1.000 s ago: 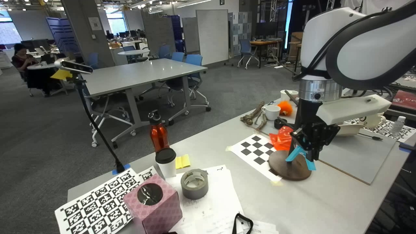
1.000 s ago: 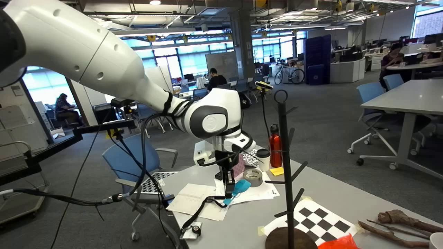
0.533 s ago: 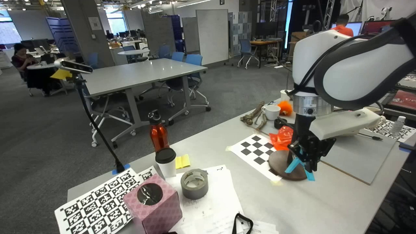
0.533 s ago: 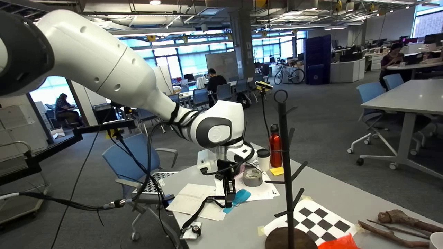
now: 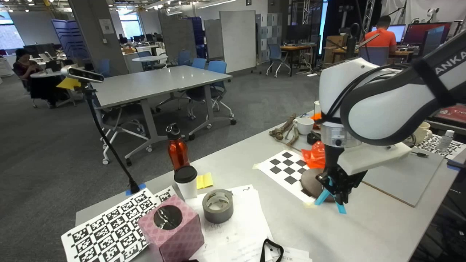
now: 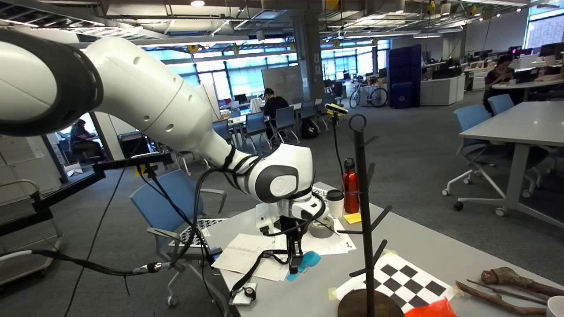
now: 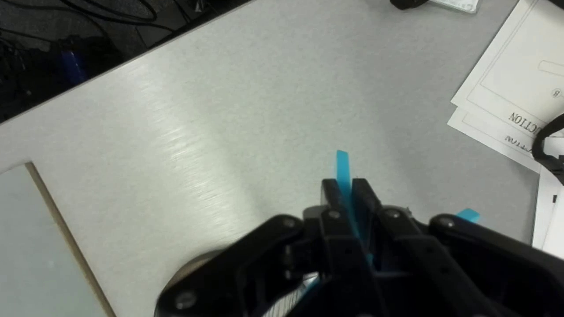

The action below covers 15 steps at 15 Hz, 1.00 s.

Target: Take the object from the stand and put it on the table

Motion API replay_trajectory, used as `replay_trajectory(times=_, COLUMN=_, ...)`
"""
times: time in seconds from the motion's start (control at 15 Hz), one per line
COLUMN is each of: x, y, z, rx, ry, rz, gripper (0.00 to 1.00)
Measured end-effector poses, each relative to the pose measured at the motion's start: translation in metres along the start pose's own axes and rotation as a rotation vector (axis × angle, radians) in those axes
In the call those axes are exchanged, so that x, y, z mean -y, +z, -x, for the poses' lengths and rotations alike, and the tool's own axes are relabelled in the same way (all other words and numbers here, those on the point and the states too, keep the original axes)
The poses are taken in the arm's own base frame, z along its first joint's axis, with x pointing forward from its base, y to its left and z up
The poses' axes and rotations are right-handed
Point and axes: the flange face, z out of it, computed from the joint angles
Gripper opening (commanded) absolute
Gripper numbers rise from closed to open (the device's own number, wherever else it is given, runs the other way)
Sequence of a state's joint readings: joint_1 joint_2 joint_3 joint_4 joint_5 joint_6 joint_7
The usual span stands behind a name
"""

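A: Going from the left of the wrist view, what do we meet?

B: A grey board [image 7: 39,246] lying on the table [image 7: 246,110]. Next the stand [image 6: 365,215], tall in an exterior view, though from the wrist we catch only a brown curve of its base.

A: And beside that?

B: Our gripper [image 7: 344,184], its fingers clenched on the light-blue piece [image 7: 343,163]. One prong runs lengthwise between the fingertips and pokes out past them.

A: So the piece is off the stand?

B: We judge so: in an exterior view it sits apart from the pole. The taking looks done; the setting down is what we have left.

A: What does that turn on?

B: Which way the prongs lie from the fingers. In an exterior view they splay downward, their ends a little below the fingertips, so they should meet the table first. They do not touch it yet.

A: And further right?

B: Another blue end juts from behind the fingers, on the side of the papers [image 7: 515,88]. Our next move, we think, is to lower straight until both ends rest, keeping the piece off the stand's base before we let go.
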<state>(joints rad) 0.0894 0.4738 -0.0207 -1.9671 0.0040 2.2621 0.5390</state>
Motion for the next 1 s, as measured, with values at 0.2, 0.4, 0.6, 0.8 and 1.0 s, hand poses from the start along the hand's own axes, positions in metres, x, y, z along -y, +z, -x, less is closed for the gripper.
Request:
replay_trajectory(times=0.2, x=0.007, y=0.021, z=-0.006, rx=-0.009, ry=-0.005, rz=0.0, gripper=0.03)
replay_trajectory(times=0.4, x=0.015, y=0.044, z=-0.015, rx=-0.022, ry=-0.009, rz=-0.001, gripper=0.03)
replay_trajectory(times=0.6, x=0.022, y=0.062, z=-0.025, rx=-0.037, ry=-0.011, rz=0.0, gripper=0.03)
replay_trajectory(times=0.8, x=0.027, y=0.073, z=-0.035, rx=-0.047, ry=-0.011, rz=0.001, gripper=0.03)
replay_trajectory(times=1.0, x=0.03, y=0.08, z=-0.042, rx=-0.051, ry=-0.012, rz=0.005, gripper=0.37)
